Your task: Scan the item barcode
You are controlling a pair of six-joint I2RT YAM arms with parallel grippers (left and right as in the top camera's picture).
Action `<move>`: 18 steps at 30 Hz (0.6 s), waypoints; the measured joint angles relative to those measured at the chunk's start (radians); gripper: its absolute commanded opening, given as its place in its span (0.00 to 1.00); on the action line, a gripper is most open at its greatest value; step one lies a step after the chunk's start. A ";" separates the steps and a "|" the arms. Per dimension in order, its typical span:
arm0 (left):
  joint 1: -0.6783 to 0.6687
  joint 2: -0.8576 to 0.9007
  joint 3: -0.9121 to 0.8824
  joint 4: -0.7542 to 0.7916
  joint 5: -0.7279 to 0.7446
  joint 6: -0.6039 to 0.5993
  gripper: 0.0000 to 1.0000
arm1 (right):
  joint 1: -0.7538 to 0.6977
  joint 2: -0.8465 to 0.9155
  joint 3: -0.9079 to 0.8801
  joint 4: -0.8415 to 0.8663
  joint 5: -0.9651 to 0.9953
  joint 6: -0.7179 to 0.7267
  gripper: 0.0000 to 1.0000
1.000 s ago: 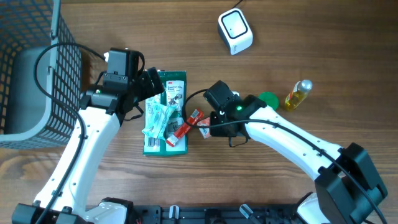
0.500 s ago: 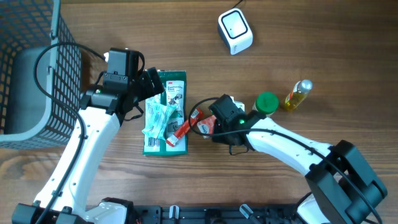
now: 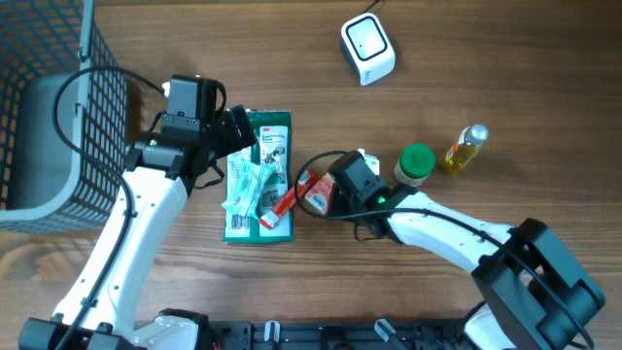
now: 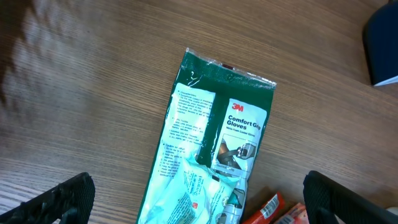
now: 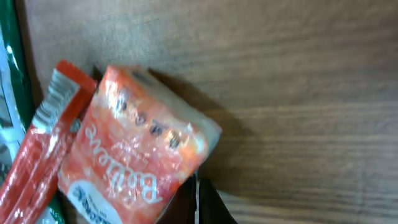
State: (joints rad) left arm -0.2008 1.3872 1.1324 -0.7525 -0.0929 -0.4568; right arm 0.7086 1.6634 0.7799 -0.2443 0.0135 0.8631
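An orange snack packet (image 3: 319, 194) (image 5: 134, 152) sits on the wood, casting a shadow. My right gripper (image 3: 332, 194) (image 5: 198, 202) is shut beside the packet's lower edge. A thin red stick packet (image 3: 284, 201) (image 5: 34, 152) lies beside it, against a green glove pack (image 3: 260, 175) (image 4: 214, 149). My left gripper (image 3: 238, 131) (image 4: 199, 205) hovers open over the glove pack, holding nothing. The white barcode scanner (image 3: 367, 49) stands at the far side of the table. No barcode on the orange packet shows.
A black wire basket (image 3: 58, 107) with a grey insert fills the left edge. A green-capped jar (image 3: 416, 163) and a small bottle of yellow oil (image 3: 465, 148) stand right of my right arm. Bare wood lies between the packets and the scanner.
My right arm has swung lower, uncovering the green-capped jar. The orange packet now sits turned beside its shut jaws. The left arm has not moved.
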 measured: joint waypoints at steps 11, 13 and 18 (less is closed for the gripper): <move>0.000 0.000 0.000 0.000 0.000 0.000 1.00 | -0.013 -0.040 0.026 -0.054 0.029 -0.027 0.18; 0.000 0.000 0.000 0.000 0.000 0.000 1.00 | -0.019 -0.095 0.050 -0.074 0.020 -0.030 0.23; 0.000 0.000 0.000 0.000 0.000 0.000 1.00 | -0.021 -0.170 0.083 -0.146 -0.036 0.013 0.72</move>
State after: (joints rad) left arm -0.2008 1.3872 1.1324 -0.7525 -0.0929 -0.4568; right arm 0.6880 1.4937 0.8627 -0.3908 -0.0227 0.8764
